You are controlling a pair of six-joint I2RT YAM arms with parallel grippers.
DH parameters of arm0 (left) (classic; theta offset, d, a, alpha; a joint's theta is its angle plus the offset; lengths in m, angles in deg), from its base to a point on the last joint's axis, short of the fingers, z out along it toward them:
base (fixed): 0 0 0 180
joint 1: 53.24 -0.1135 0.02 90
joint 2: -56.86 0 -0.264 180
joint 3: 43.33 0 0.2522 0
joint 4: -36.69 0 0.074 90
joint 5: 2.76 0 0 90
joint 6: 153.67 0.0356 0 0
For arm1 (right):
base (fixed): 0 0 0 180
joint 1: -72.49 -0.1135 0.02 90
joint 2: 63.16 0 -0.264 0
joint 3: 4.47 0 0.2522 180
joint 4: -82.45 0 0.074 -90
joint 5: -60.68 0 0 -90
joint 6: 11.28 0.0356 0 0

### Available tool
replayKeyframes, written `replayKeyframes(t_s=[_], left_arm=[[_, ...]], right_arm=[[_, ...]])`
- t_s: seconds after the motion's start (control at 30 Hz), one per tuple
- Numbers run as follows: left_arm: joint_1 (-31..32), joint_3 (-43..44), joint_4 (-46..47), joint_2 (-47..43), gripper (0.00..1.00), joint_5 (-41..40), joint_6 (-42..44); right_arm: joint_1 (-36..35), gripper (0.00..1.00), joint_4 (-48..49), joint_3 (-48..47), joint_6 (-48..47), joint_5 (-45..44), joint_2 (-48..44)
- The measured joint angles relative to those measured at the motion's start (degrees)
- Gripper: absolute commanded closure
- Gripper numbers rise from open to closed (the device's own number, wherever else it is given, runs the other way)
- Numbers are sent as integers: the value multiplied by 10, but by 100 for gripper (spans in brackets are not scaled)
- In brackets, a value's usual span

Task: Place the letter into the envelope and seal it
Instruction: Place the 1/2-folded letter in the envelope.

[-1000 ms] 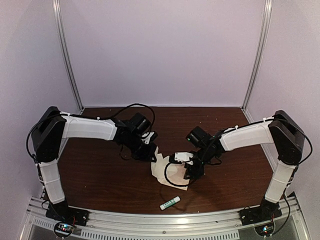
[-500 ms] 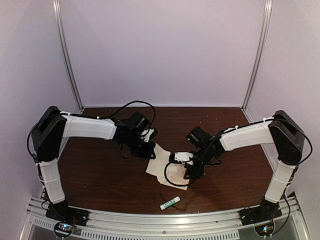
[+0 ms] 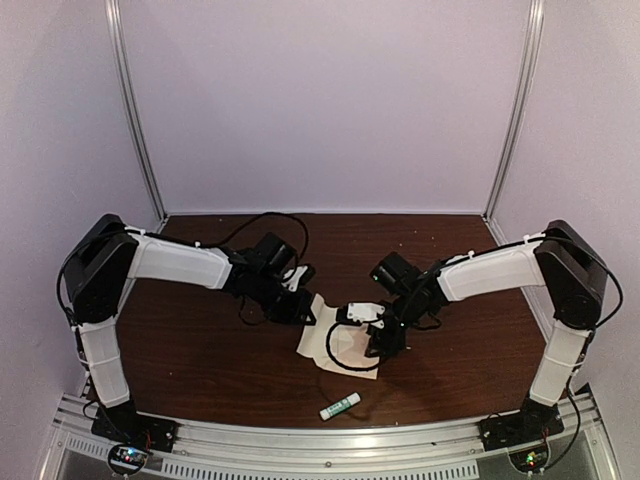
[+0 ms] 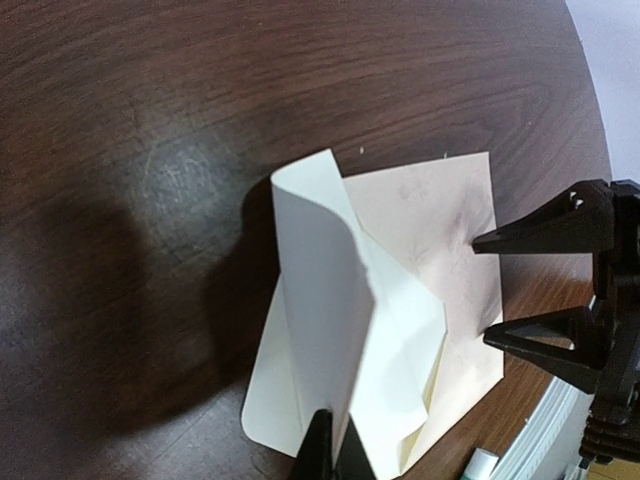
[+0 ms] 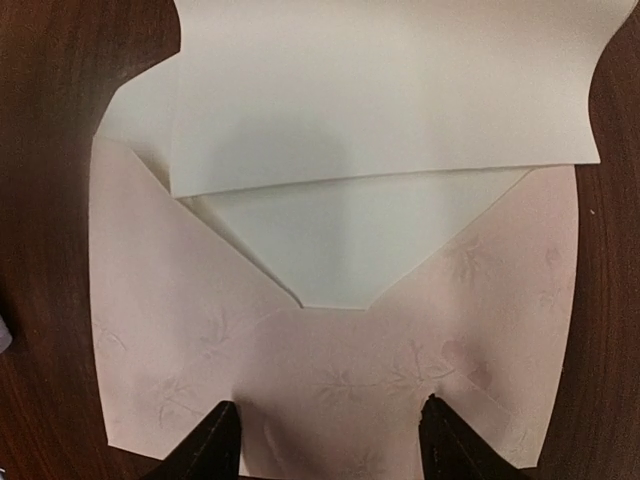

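While the right gripper [image 5: 325,440] is pinning the envelope [image 5: 330,370] to the table [image 5: 40,200] with its fingers spread apart, the left gripper [image 4: 332,445] is clamping the letter [image 4: 320,300]. It's just been pushing it toward the pocket mouth, so it's lining up but not going in yet.

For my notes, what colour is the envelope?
Envelope: pale pink, faint floral print; best in right wrist view.

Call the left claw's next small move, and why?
Probably slide the letter toward the right claw, edge down, into the envelope pocket. The left claw is pinching the letter, whose free edge lies over the open mouth, not tucked in, and the open right claw rests on the envelope.
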Motion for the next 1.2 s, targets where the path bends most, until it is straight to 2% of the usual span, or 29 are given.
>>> replayKeyframes(t_s=[0.2,0.5,1.2], left_arm=[[-1,-8,21,0,100,-6,-9],[-2,-7,10,0,100,-28,-5],[-2,-7,-3,-16,100,-58,-5]], right_arm=[[0,36,5,7,-2,-2,-7],[-1,35,-18,52,-19,-19,-66],[-25,35,11,45,-1,-12,-37]])
